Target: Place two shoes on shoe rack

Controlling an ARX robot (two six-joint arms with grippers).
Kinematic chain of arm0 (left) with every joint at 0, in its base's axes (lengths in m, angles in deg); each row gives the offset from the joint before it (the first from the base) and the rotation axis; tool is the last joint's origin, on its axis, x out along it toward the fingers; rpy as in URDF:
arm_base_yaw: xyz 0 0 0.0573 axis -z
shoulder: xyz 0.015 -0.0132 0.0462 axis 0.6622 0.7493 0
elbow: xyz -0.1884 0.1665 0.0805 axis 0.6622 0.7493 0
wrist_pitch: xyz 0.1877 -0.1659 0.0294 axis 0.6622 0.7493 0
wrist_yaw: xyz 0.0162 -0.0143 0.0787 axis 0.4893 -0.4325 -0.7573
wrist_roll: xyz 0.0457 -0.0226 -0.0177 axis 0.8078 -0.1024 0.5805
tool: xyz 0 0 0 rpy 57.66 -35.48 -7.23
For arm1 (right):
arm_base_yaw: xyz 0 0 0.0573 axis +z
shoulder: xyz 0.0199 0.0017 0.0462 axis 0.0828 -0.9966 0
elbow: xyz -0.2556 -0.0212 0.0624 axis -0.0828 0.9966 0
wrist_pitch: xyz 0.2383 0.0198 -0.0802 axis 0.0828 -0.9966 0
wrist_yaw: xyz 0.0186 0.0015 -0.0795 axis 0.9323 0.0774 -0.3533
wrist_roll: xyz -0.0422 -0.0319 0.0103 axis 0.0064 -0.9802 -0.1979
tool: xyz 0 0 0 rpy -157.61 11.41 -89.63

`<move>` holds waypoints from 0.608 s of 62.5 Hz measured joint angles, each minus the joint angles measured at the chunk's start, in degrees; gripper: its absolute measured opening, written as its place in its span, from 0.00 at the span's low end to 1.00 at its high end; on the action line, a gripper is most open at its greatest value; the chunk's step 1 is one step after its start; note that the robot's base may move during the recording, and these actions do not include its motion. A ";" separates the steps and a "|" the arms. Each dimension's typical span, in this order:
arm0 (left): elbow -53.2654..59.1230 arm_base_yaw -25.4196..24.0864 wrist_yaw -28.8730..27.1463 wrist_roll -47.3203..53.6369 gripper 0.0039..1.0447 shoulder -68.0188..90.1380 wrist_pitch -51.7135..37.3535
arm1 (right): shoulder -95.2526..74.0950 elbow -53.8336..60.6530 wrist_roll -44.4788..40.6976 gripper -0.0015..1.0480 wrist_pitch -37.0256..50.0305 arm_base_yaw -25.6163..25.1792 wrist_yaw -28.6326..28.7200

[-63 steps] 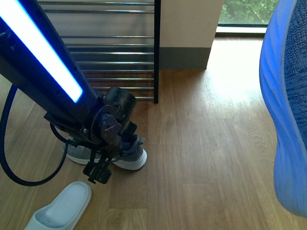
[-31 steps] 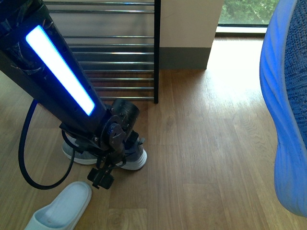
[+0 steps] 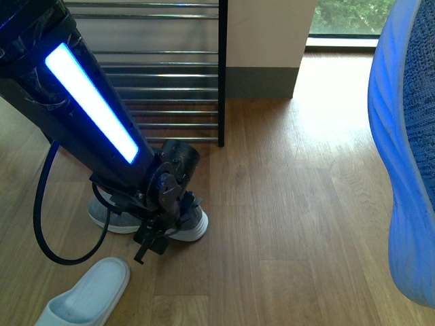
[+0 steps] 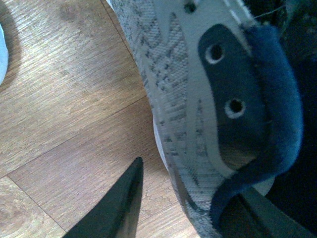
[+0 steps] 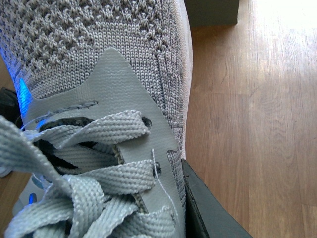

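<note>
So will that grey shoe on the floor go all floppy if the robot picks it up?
Probably a bit. The sneaker has a soft knit side, so it may bend between the fingers. Its thick white sole looks firmer, so it should mostly keep shape.

Grey knit sneaker point(image 5: 124, 84) fills most of view, very close. Flat grey laces point(image 5: 94, 134) cross smooth grey eyelet panel point(image 5: 119, 84). One of dark fingers point(image 5: 203, 213) lies against sneaker's side. Blue glow point(image 5: 24, 91) on knit at opposite side. Wooden floor point(image 5: 247, 124) beyond, dark grey skirting point(image 5: 213, 12) at its far edge.
</note>
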 joint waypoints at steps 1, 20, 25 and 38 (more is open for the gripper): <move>0.00 0.00 0.00 0.07 0.28 0.00 0.04 | 0.00 0.00 0.00 0.02 0.00 0.00 0.00; 0.22 0.02 -0.46 1.01 0.02 0.00 0.42 | 0.00 0.00 0.00 0.02 0.00 0.00 0.00; 0.35 0.02 -1.27 2.80 0.02 -0.02 0.57 | 0.00 0.00 0.00 0.02 0.00 0.00 0.00; 2.97 0.20 -5.70 12.24 0.02 -1.46 0.61 | 0.00 0.00 0.00 0.02 0.00 0.00 0.00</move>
